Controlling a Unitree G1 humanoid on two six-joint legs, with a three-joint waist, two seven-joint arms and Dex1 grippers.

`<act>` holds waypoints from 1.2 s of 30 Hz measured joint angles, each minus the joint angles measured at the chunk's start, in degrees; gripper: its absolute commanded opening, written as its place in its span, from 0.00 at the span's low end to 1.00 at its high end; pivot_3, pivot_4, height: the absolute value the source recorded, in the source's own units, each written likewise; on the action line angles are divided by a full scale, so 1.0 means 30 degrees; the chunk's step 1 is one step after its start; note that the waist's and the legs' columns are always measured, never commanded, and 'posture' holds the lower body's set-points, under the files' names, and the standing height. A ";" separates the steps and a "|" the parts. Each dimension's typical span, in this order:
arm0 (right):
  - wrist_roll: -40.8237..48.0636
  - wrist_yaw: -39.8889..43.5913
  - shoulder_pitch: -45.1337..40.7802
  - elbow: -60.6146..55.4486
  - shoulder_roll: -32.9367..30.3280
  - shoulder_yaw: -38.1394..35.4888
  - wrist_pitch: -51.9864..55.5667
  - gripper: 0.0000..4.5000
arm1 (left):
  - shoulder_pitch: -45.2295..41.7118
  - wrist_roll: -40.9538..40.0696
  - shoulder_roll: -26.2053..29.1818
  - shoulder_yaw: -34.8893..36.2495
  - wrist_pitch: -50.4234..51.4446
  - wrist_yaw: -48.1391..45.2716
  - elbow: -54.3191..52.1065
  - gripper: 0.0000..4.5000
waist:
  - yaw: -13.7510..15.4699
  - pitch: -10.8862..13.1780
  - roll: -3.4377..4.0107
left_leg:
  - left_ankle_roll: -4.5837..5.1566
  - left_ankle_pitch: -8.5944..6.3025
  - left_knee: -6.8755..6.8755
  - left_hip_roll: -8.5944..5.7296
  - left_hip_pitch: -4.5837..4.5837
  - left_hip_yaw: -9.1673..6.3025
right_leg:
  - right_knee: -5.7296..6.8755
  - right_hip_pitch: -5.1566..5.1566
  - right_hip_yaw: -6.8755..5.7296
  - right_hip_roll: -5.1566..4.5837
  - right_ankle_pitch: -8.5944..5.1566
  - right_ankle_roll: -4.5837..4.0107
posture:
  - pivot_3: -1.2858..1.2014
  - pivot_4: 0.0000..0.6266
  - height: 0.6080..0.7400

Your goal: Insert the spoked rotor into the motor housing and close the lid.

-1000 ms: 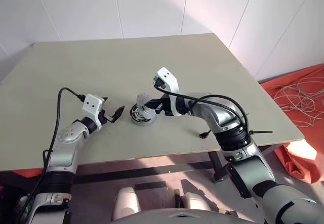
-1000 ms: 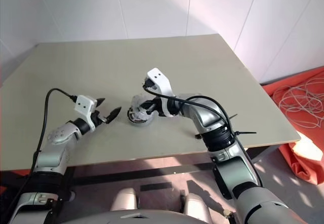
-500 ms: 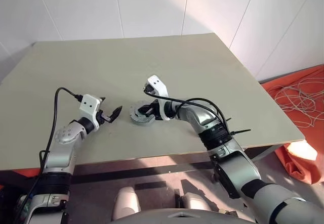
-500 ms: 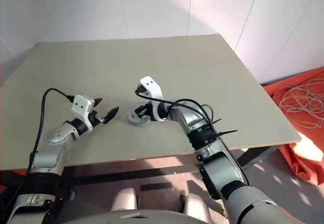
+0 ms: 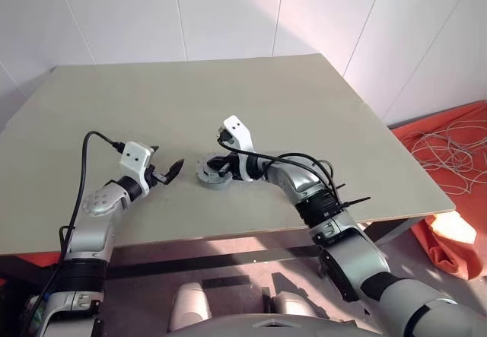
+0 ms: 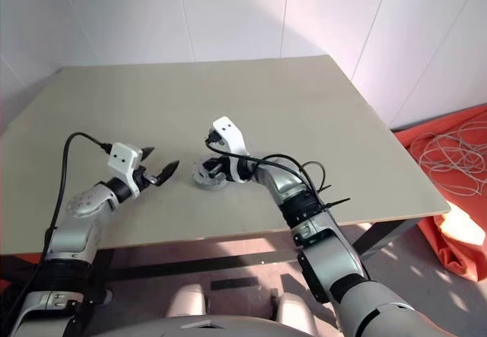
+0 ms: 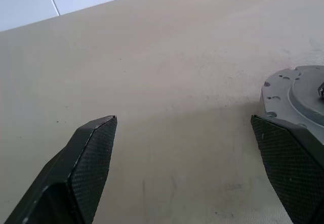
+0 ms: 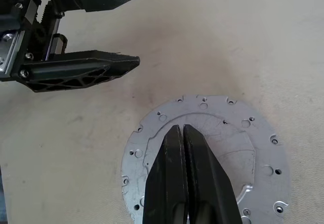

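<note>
A round grey assembly sits near the table's front middle. Its top is the lid (image 8: pixel 212 148), a flat light grey disc with small holes round its rim, lying level on the motor housing (image 5: pixel 211 179). My right gripper (image 8: pixel 181 128) is shut with nothing between its fingers, which lie over the lid's middle and hide its centre. My left gripper (image 5: pixel 169 162) stands open just left of the assembly, apart from it, one fingertip (image 7: pixel 283 148) close to the lid's edge (image 7: pixel 296 90). The spoked rotor is hidden.
The beige table (image 5: pixel 304 101) stretches far behind and to both sides of the assembly, and its front edge is close. Black cables run along both arms. On the floor to the right lies an orange cloth (image 5: pixel 456 223) with loose white cable (image 5: pixel 456 135).
My right gripper has sunk toward the table, and its arm has dropped. The grey disc that stood tilted up over the housing now lies flat. The left arm has not moved.
</note>
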 measured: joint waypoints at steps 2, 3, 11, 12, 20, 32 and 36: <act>-0.0023 0.0467 0.0252 -0.0496 -0.0357 0.0132 -0.0140 0.01 | -0.0155 0.0000 -0.0001 -0.0003 -0.0068 -0.0029 0.0183 1.00 | 0.0008 0.0000 -0.0001 | 0.0000 0.0001 0.0000 -0.0001 -0.0008 0.0000 | -0.0001 -0.0005 0.0000 0.0001 0.0001 -0.0002 | 0.52 0.00 1.00; -0.0015 0.0742 0.0357 -0.0850 -0.0567 0.0207 -0.0034 0.01 | -0.0249 0.0001 0.0000 -0.0002 -0.0131 -0.0059 0.0324 1.00 | 0.0002 0.0000 -0.0002 | -0.0002 0.0001 0.0000 0.0000 -0.0022 0.0000 | -0.0004 -0.0017 0.0000 0.0003 0.0002 -0.0003 | 0.52 0.00 1.00; 0.0833 0.0955 0.0520 -0.3505 -0.0890 -0.1233 0.0608 0.01 | -0.0835 0.0022 -0.0005 -0.0041 -0.0544 -0.0377 0.1159 1.00 | -0.0011 0.0004 -0.0004 | -0.0044 0.0026 -0.0026 0.0002 -0.0107 0.0006 | -0.0026 -0.0114 -0.0001 0.0012 0.0002 -0.0006 | 0.52 0.00 1.00; 0.0820 0.0953 0.0523 -0.3768 -0.1010 -0.1325 0.0084 0.01 | -0.0862 0.0027 -0.0006 -0.0055 -0.0597 -0.0417 0.1228 1.00 | -0.0006 0.0005 -0.0004 | -0.0044 0.0026 -0.0026 0.0001 -0.0112 0.0006 | -0.0031 -0.0115 -0.0001 0.0011 0.0002 -0.0006 | 0.52 0.00 1.00; -0.0869 0.1634 0.1749 -0.3342 -0.2005 -0.0385 -0.5414 0.44 | -0.1274 0.0229 -0.0011 -0.0110 -0.1459 -0.0678 0.2793 1.00 | -0.0019 0.0005 -0.0008 | -0.0042 0.0025 -0.0026 0.0002 -0.0114 0.0007 | -0.0035 -0.0117 -0.0001 0.0009 0.0001 -0.0006 | 0.52 0.00 1.00; -0.1572 0.2228 0.2184 -0.0072 -0.0653 0.0060 -1.0217 0.99 | -0.1472 0.0320 -0.0003 -0.0108 -0.2131 -0.1000 0.3361 1.00 | -0.0056 0.0004 -0.0011 | -0.0032 0.0021 -0.0017 0.0002 -0.0256 0.0007 | -0.0031 -0.0261 -0.0004 0.0010 0.0005 -0.0011 | 0.52 0.00 1.00; -0.1656 0.2352 0.2135 0.0648 -0.0405 0.0057 -1.0369 0.99 | -0.1253 0.0301 -0.0001 -0.0109 -0.2008 -0.1002 0.3143 1.00 | -0.0058 0.0004 -0.0012 | -0.0032 0.0021 -0.0015 0.0002 -0.0295 0.0005 | -0.0030 -0.0292 -0.0009 0.0009 0.0006 -0.0011 | 0.52 0.00 1.00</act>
